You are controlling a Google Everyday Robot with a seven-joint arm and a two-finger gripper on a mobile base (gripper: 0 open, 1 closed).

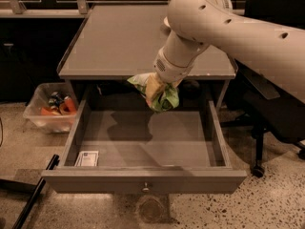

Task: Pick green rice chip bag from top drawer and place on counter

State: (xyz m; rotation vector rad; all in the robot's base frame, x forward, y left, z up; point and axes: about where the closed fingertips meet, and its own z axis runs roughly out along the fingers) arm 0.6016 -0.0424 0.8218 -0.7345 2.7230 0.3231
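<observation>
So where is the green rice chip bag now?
The green rice chip bag hangs mid-frame in the claw, over the rear of the open top drawer, at the counter edge.

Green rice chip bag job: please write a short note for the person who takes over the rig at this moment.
Gripper: shut on the green rice chip bag, held in the air above the back of the open top drawer, just in front of the counter edge.
Done: the bag is out of the drawer.
Left: carry the bag over the counter, set it down and release it.
Note: a small white card lies in the drawer's front left corner; it is not part of the job.
</observation>
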